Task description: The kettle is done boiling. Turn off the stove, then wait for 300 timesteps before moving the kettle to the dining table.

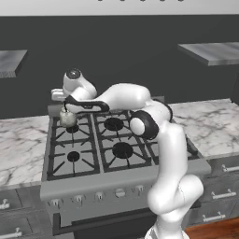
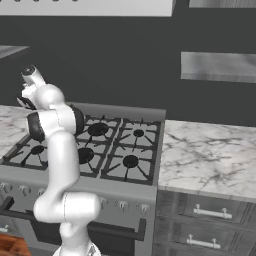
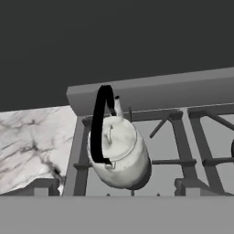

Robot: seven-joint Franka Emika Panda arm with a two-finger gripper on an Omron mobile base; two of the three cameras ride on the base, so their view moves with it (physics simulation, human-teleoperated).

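The small silver kettle [image 1: 68, 119] with a thin black upright handle [image 3: 98, 130] sits on the rear left burner of the grey stove [image 1: 122, 180]. In the hand view the kettle [image 3: 120, 157] lies close below, in front of the stove's raised back rail [image 3: 160, 91]. My gripper [image 1: 65, 107] hangs just above the kettle, open, with nothing between its fingers. From the right side the gripper [image 2: 25, 102] shows at the far left, behind my own arm. The dining table is out of view.
Marble counters flank the stove on the left [image 1: 18, 144] and on the right [image 2: 210, 155]. A row of knobs [image 1: 98, 196] runs along the stove front. Steel shelves [image 1: 212, 51] hang on the dark back wall. Drawers [image 2: 210, 212] sit under the right counter.
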